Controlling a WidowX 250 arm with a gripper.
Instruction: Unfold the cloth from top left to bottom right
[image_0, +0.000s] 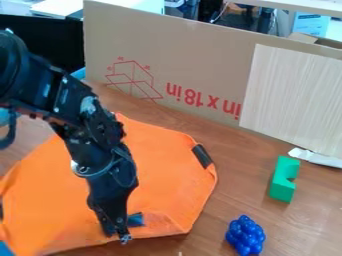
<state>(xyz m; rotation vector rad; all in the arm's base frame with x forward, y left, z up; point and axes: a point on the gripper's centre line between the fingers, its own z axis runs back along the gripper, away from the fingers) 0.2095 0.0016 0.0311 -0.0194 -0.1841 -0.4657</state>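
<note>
The black gripper (117, 236) points down at the front edge of the orange cloth (163, 172), left of the view's middle. Most of the cloth lies spread out on the table, with a rumpled area just right of the gripper. A small blue patch (135, 220) shows on the cloth beside the gripper, and a dark tab (202, 156) sits at the cloth's right edge. The arm covers part of the cloth's left half.
On the wooden table (200, 245), a green block (284, 180) stands at the right and a cluster of blue balls (245, 235) lies at the front right. A cardboard panel (180, 55) and a pale board (294, 100) wall off the back. White paper (317, 157) lies near the board.
</note>
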